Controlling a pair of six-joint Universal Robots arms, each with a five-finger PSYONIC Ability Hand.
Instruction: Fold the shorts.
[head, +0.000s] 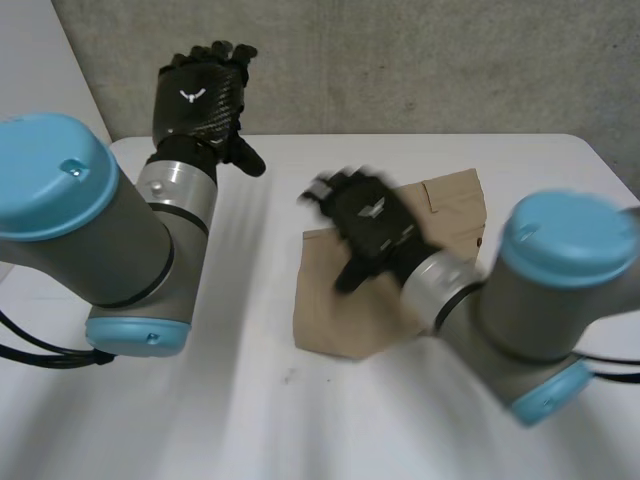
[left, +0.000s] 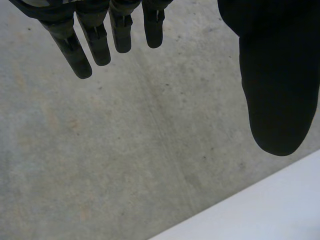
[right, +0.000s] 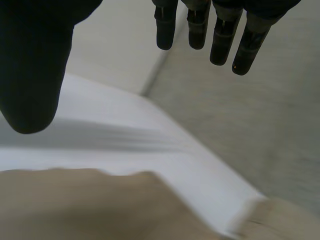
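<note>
Lying apparently folded, one shorts (head: 330, 320) under right hand (head: 372, 222); left hand (head: 197, 100) aside; fingers (right: 165, 27) straight.

I can read no letters, numbers or brand names in any of my feeds. The one sign I can make out is a small white emblem (head: 190, 96) on the back of the left hand (head: 197, 118), at the far left of the scene. It is a bare symbol with two short strokes spreading up like wings from a stub in the middle, and has no wording beside it. The back of the right hand (head: 385, 240), nearer and to the right, carries a pale mark (head: 372, 210) in the matching spot, too blurred for me to read
</note>
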